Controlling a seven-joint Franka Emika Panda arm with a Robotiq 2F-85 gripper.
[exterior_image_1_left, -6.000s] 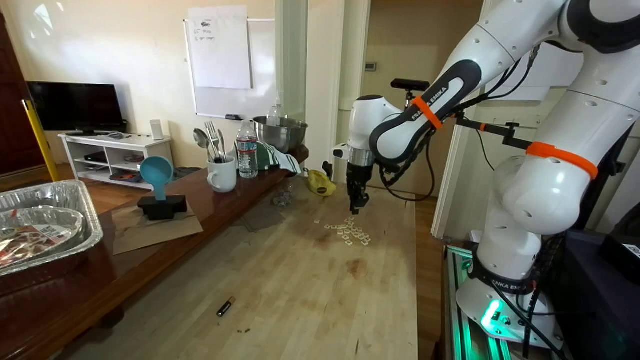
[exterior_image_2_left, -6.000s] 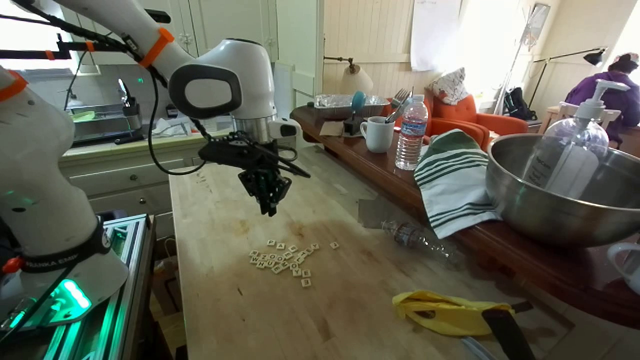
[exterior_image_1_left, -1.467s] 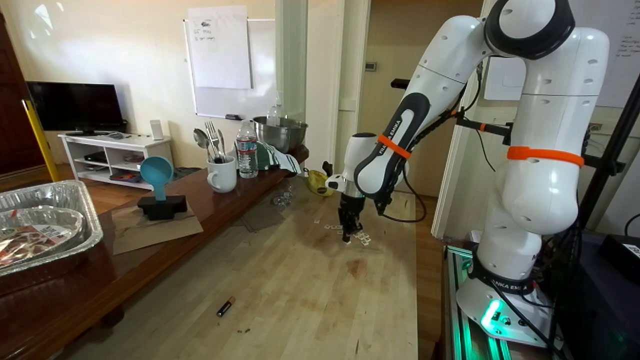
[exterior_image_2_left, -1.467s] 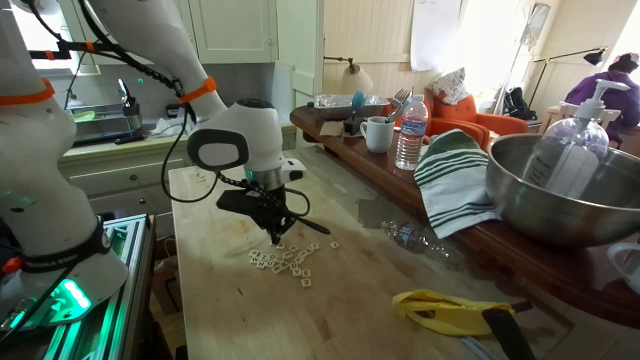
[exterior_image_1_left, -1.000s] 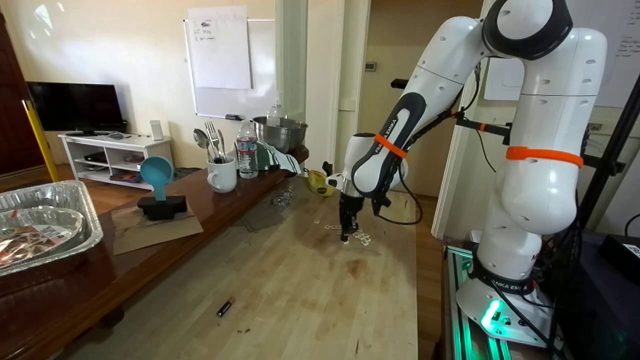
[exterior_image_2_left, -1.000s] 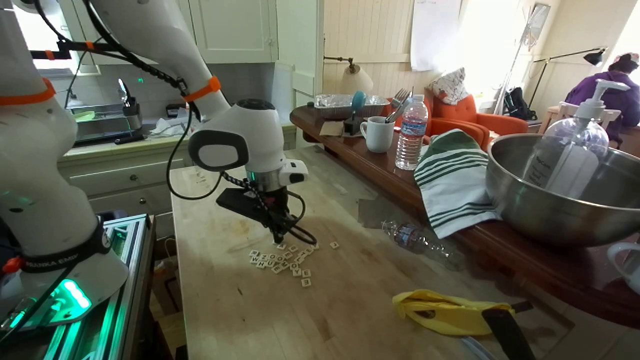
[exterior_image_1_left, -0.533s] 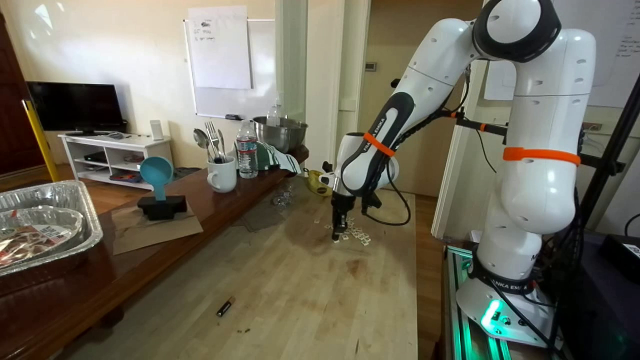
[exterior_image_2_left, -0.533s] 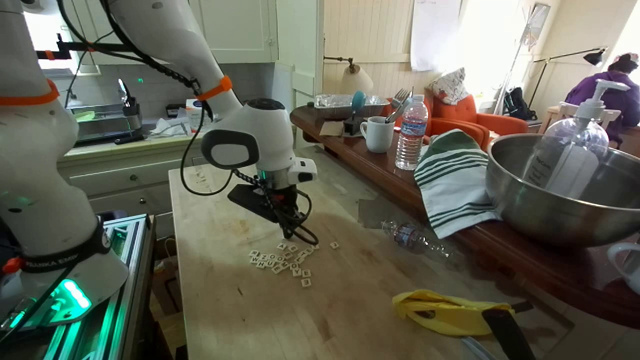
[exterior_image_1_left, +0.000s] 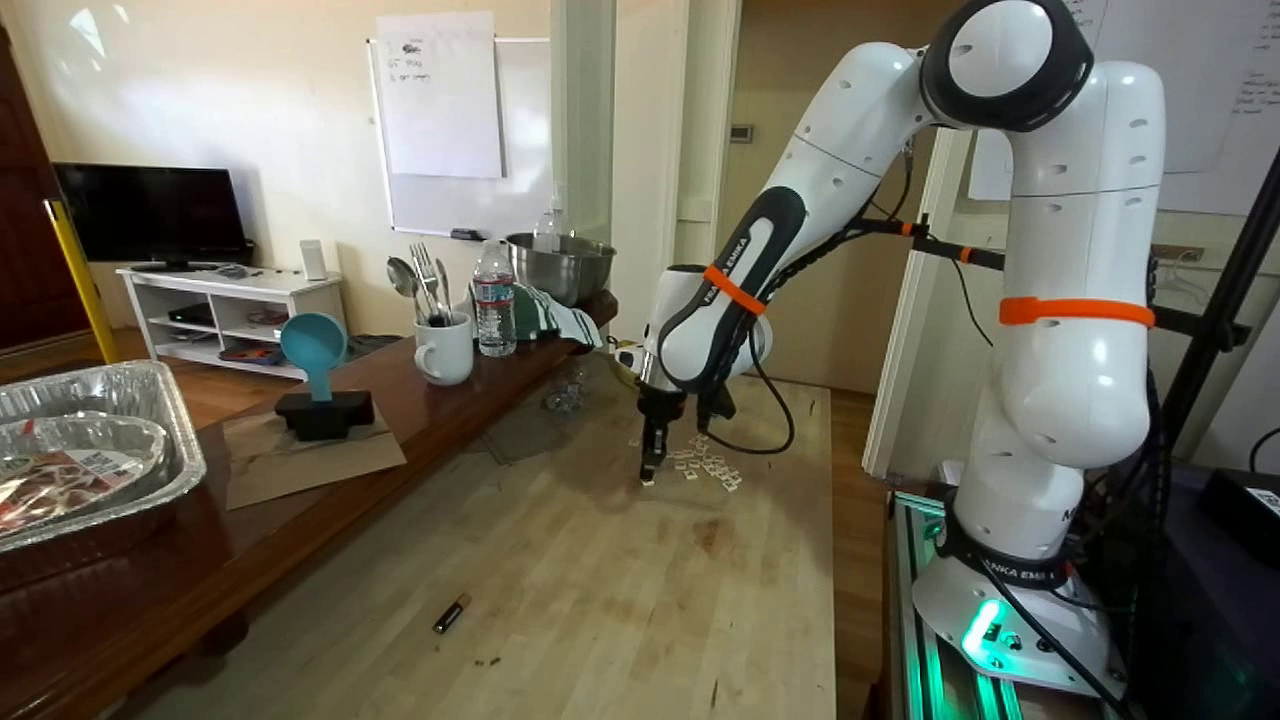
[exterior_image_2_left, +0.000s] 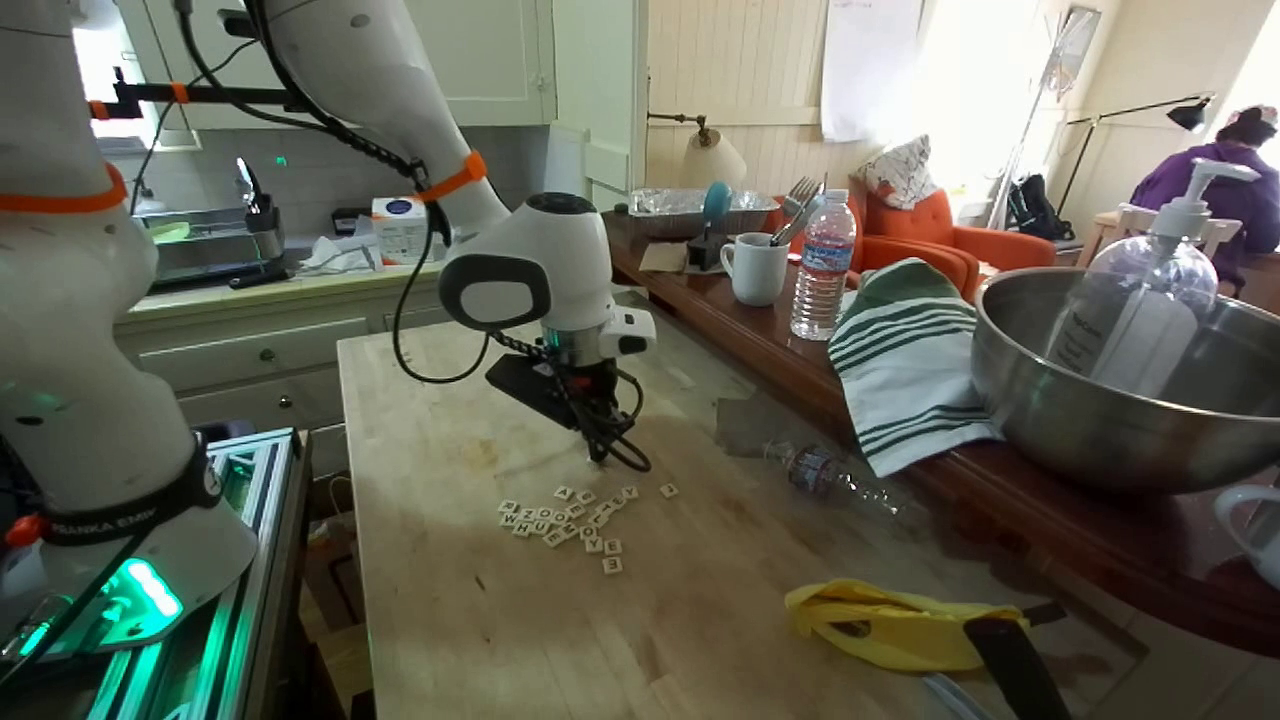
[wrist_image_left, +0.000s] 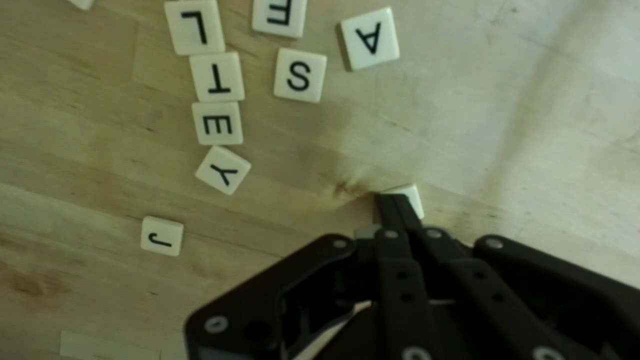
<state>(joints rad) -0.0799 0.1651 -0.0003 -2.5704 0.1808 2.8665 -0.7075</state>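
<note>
1. Pointing down at a wooden surface (exterior_image_1_left: 600, 590), the robot's hand (wrist_image_left: 394, 199) stands over a pale tile (wrist_image_left: 413, 198), its fingers (wrist_image_left: 391, 234) closed together with nothing seen between them.
2. Directly beneath those fingers, the pale tile is mostly hidden in the wrist view, its letter unreadable; contact looks likely but not certain. So flat a piece offers little edge to pinch, probably why the fingers form one narrow point.
3. Seen from the wrist, an A tile (wrist_image_left: 371, 39) lies at 12 o'clock from the hand, an S tile (wrist_image_left: 300, 75) at 11 and a J tile (wrist_image_left: 161, 236) at 9, letters up, presumably for reading.
4. In an exterior view, loose tiles (exterior_image_2_left: 541, 527) cluster at 7 o'clock from the hand, while a clear bottle (exterior_image_2_left: 808, 470) lies on its side at 3, perhaps tucked near the raised brown ledge (exterior_image_2_left: 712, 290) to keep out of the way.
</note>
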